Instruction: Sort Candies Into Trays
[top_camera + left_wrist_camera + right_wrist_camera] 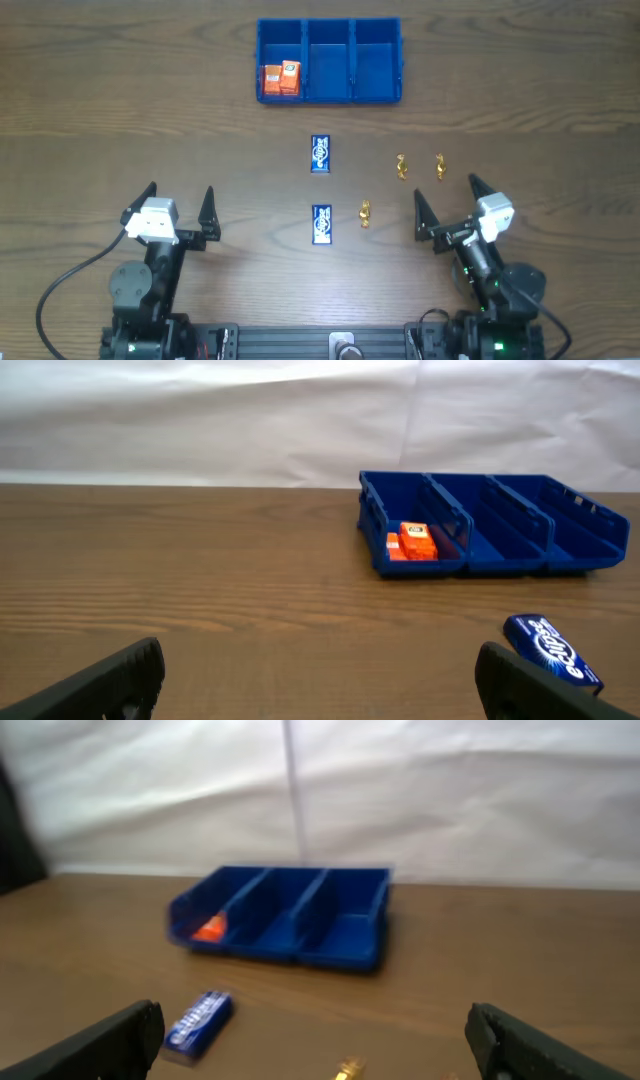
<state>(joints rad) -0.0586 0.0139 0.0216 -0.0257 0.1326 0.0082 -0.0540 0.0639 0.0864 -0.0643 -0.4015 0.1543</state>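
Note:
A blue three-compartment tray (328, 62) sits at the far middle of the table, with orange candies (281, 78) in its left compartment. Two blue wrapped candies lie in the middle, one farther (320, 153) and one nearer (321, 224). Three gold-wrapped candies lie to the right (401, 166) (440, 165) (365, 213). My left gripper (180, 207) stands open near the front left, holding nothing. My right gripper (446, 205) stands open near the front right, just right of the nearest gold candy. In the left wrist view the tray (490, 525) and a blue candy (552, 651) show ahead.
The wooden table (120, 110) is bare on the left and far right. A white sheet (200, 420) hangs behind the table. Black cables (60, 290) trail beside the left arm's base.

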